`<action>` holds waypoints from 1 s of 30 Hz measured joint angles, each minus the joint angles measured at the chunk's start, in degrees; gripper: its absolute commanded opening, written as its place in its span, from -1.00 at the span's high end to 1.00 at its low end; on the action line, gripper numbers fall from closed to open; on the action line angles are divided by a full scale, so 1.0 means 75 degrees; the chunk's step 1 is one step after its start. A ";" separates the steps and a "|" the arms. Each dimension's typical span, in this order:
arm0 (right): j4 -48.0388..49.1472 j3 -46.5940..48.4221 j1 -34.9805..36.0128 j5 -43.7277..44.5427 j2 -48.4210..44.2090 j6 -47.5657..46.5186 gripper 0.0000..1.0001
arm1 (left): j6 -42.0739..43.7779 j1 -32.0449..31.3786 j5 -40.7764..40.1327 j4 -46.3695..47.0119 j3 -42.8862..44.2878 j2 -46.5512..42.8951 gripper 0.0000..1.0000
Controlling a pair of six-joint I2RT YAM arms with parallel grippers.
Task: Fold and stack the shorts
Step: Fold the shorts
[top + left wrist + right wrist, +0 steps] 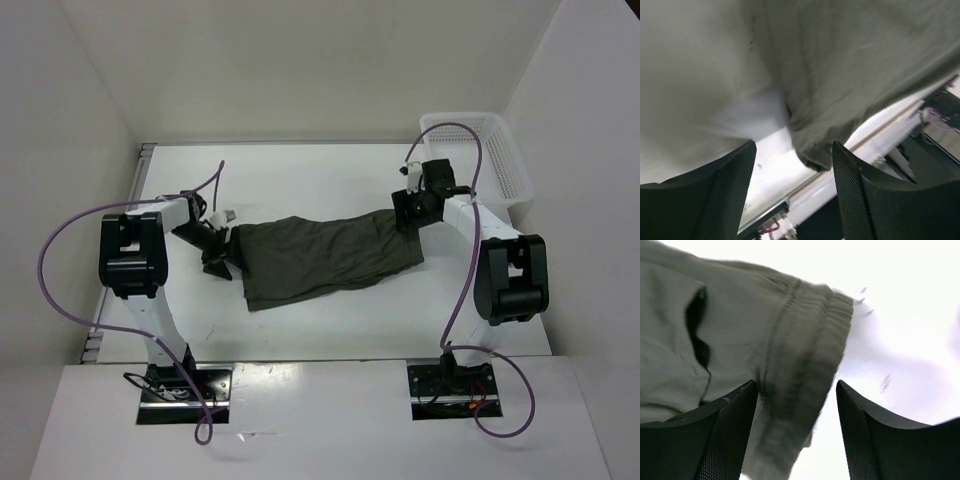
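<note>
1. Nearest the camera, two base plates [185,385] are bolted at the table's front edge. Purple cables [45,260] loop up from them along both arms.
2. The left gripper [215,255] sits low at the left end of the shorts [330,255]. From above one of its fingertips is lost against the dark cloth.
3. In its wrist view the left gripper [794,145] has its jaws wide apart. A drooping corner of the shorts [850,60] hangs in the gap and touches neither finger. The fabric fills the upper middle and right of that view, and the background at right is blurred.
4. The shorts lie wrinkled and spread lengthwise across the middle of the white table [300,180], between the two grippers. How the layers lie cannot be made out.
5. The right gripper [408,218] is at the right end of the cloth, partly hidden by its own wrist.
6. In its wrist view the right gripper [796,382] also has its jaws wide. A gathered band [825,335] of the shorts runs down between the fingers and is not pinched. A dark slit [697,325] opens in the cloth at left, and the lower edge is cut off.
7. Farthest away, a white mesh basket [497,160] stands in the right rear corner, well apart from the shorts.
</note>
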 measured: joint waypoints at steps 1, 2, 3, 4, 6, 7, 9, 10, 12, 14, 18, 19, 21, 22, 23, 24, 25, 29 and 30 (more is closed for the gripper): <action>0.0000 0.0114 0.0000 0.0023 -0.0017 -0.0006 -0.37 | -0.0015 0.0000 0.0073 -0.0047 0.0055 0.0082 -0.41; 0.0000 0.0227 0.0000 0.0050 -0.0029 -0.0017 -0.37 | -0.0026 0.0000 0.0163 -0.0128 0.0137 0.0184 -0.39; 0.0009 0.0329 0.0000 0.0070 -0.0050 -0.0020 -0.37 | -0.0032 -0.0032 0.0256 -0.0213 0.0245 0.0303 -0.39; 0.0015 0.0405 0.0000 0.0099 -0.0055 -0.0023 -0.41 | -0.0041 -0.0076 0.0356 -0.0274 0.0353 0.0431 -0.39; 0.0032 0.0475 0.0000 0.0146 -0.0061 -0.0017 -0.49 | -0.0050 -0.0271 0.0589 -0.0379 0.0536 0.0647 -0.39; 0.0026 0.0475 0.0000 0.0172 -0.0061 -0.0032 -0.52 | -0.0050 -0.0402 0.0694 -0.0420 0.0606 0.0734 -0.39; -0.0006 0.0475 0.0000 0.0236 -0.0058 -0.0044 -0.55 | -0.0052 -0.0729 0.0915 -0.0501 0.0731 0.0918 -0.36; -0.0006 0.0472 0.0000 0.0268 -0.0058 -0.0047 -0.55 | -0.0055 -0.0851 0.1014 -0.0539 0.0778 0.1005 -0.36; -0.0003 0.0460 0.0000 0.0338 -0.0058 -0.0058 -0.55 | -0.0061 -0.1035 0.1183 -0.0618 0.0845 0.1145 -0.36; -0.0023 0.0446 0.0000 0.0385 -0.0058 -0.0085 -0.55 | -0.0079 -0.1087 0.1303 -0.0717 0.0871 0.1256 -0.29; -0.0044 0.0507 0.0000 0.0446 -0.0058 -0.0146 -0.55 | -0.0125 -0.1035 0.1364 -0.0784 0.0874 0.1512 0.20; -0.0052 0.0560 0.0009 0.0472 -0.0055 -0.0166 -0.55 | -0.0172 -0.1011 0.1411 -0.0822 0.0892 0.1591 0.53; -0.0073 0.0758 0.0055 0.0574 -0.0055 -0.0207 -0.52 | -0.0047 -0.0997 0.1413 -0.0822 0.0953 0.1804 0.77; -0.0061 0.0854 0.0102 0.0612 -0.0055 -0.0236 -0.40 | -0.0012 -0.0997 0.1422 -0.0787 0.1014 0.1848 0.87; -0.0047 0.0921 0.0154 0.0638 -0.0055 -0.0303 -0.33 | -0.0012 -0.1003 0.1431 -0.0778 0.1090 0.1891 1.00; -0.0035 0.0973 0.0242 0.0653 -0.0055 -0.0373 -0.26 | -0.0015 -0.1005 0.1454 -0.0801 0.1166 0.1938 1.00; -0.0026 0.0994 0.0350 0.0667 -0.0055 -0.0434 -0.11 | -0.0017 -0.1008 0.1457 -0.0828 0.1224 0.1970 1.00; -0.0009 0.0854 0.0892 0.0527 -0.0067 -0.0673 0.20 | -0.0020 -0.0997 0.1373 -0.0895 0.1364 0.1979 1.00; -0.0009 0.0746 0.1003 0.0475 -0.0070 -0.0694 0.26 | -0.0017 -0.0976 0.1343 -0.0895 0.1396 0.1970 1.00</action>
